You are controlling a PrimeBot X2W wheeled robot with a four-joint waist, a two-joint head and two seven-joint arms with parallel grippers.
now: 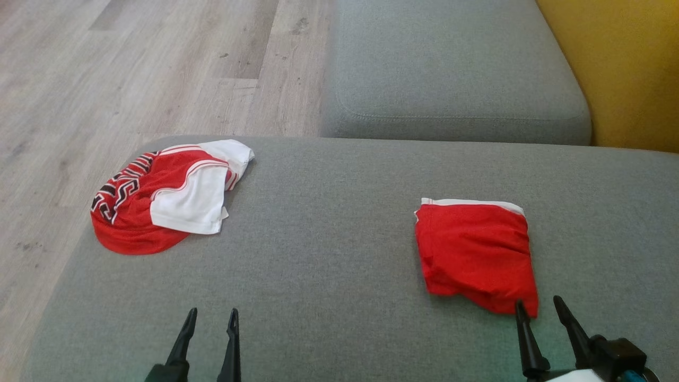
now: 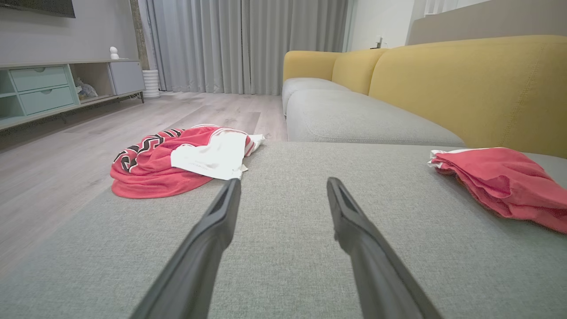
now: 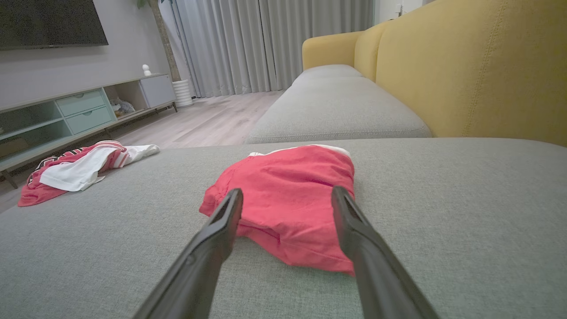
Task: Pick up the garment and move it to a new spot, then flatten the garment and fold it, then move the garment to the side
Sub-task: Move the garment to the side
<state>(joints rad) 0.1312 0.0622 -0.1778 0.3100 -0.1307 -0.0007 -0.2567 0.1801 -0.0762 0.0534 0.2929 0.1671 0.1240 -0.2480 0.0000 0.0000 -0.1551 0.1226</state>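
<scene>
On the grey seat cushion you have two pieces of cloth at opposite stages. Toward the cushion's right side lies a red folded garment, a squarish packet with a white band along its far edge. By the look of it, the picking up, flattening and folding are done for that one, and it may already be in its side spot. At the cushion's far left corner lies a red-and-white jersey, bunched and unfolded, so if that one is yours too, every step remains. Your left gripper hovers over the cushion's near edge, fingers spread with nothing between them. Your right gripper is likewise spread and empty, its tips at the near corner of the folded garment; you cannot tell whether they touch it.
</scene>
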